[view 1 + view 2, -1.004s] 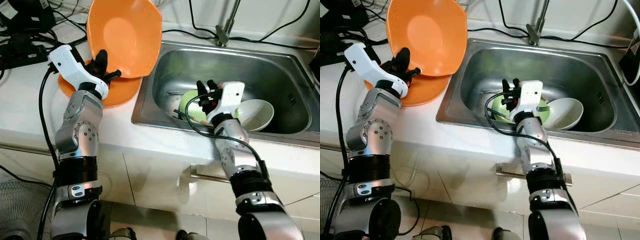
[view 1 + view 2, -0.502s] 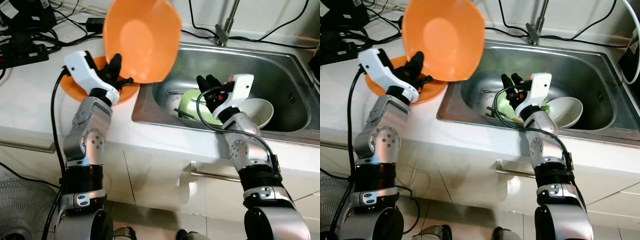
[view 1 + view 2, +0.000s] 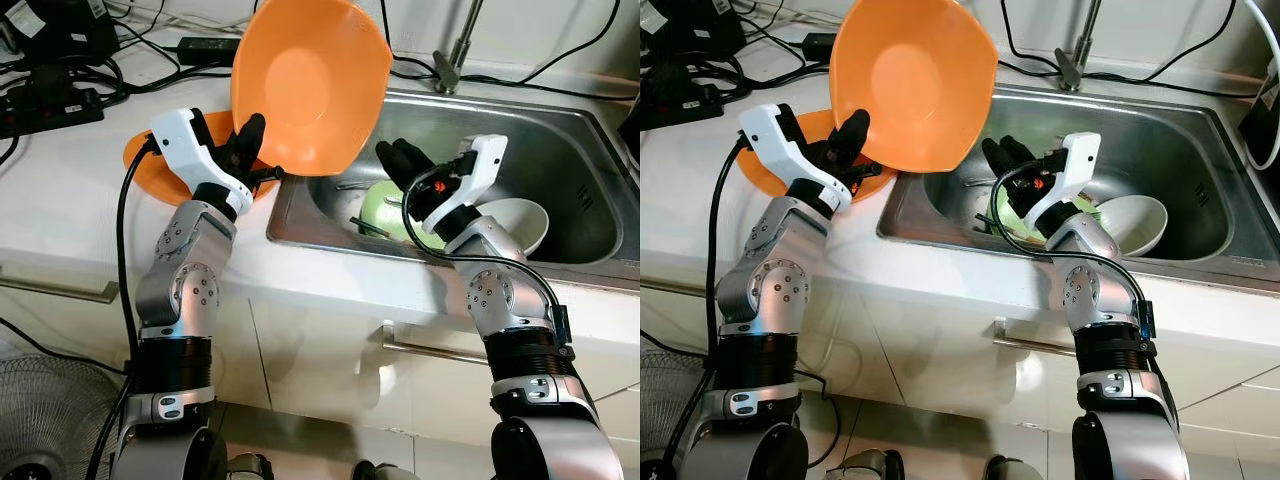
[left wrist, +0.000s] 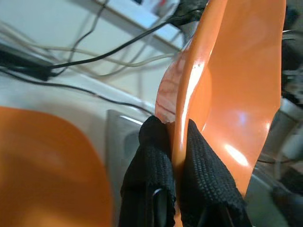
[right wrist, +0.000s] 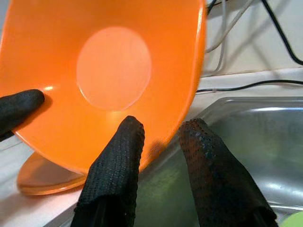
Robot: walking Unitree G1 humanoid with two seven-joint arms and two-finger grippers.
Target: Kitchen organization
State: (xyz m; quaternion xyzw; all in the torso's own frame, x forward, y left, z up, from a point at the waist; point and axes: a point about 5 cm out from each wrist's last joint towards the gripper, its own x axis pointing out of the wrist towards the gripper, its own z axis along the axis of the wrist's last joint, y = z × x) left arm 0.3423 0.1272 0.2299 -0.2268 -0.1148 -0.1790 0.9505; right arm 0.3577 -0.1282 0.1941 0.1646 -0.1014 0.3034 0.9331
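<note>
**Orange bowl held on edge at the sink's left rim**

The left gripper (image 3: 252,165) was clamped on the lower rim of the orange bowl (image 3: 312,85), one black finger inside the wall and one outside, as the left wrist view showed. The bowl stood nearly upright in the air, its hollow facing the robot, over the left edge of the sink (image 3: 560,130). A second orange dish (image 3: 155,175) lay flat on the worktop (image 3: 60,200) just beside the sink's left rim.

The right gripper (image 3: 405,170) hovered above the sink basin with its fingers (image 5: 116,156) spread apart and holding nothing, pointed at the bowl's lower edge — close, but whether touching could not be told. Below it in the basin lay a green bowl (image 3: 385,210) and a white bowl (image 3: 515,225).

The orange bowl looked like thin, glossy plastic: probably light and stiff, unlikely to break, yet slippery. A pinch on the rim alone could let it swing — a second hold on the opposite rim would likely steady it.
</note>
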